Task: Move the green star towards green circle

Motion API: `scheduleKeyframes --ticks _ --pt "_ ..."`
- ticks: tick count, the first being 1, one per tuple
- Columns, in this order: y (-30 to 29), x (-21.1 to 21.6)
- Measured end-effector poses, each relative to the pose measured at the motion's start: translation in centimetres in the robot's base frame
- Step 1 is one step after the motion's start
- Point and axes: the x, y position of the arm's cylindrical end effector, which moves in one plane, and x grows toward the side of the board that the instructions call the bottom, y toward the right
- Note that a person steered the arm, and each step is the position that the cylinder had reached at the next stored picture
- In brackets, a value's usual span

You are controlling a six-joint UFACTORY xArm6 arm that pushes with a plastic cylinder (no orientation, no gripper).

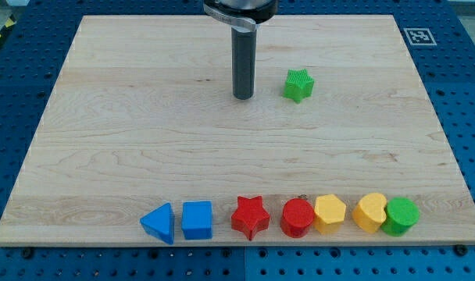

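Note:
The green star (298,84) lies on the wooden board (128,140) in the upper middle-right. The green circle (401,216) sits at the right end of a row of blocks along the view's bottom edge. My tip (243,97) rests on the board to the left of the green star, a short gap apart from it, far above the green circle.
The bottom row holds, from left to right, a blue triangle (159,223), a blue square (197,220), a red star (250,217), a red circle (298,218), a yellow hexagon (330,213) and a yellow heart-like block (370,211). A blue pegboard surrounds the board.

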Motion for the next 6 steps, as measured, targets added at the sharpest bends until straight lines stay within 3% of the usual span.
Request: scheduleKeyframes --ticks 1,2,3,4,6 --pt "0.0 -0.1" --pt "0.0 -3.3" --pt "4.0 -4.3" --pt "7.2 -3.5" --pt "7.4 -2.7"
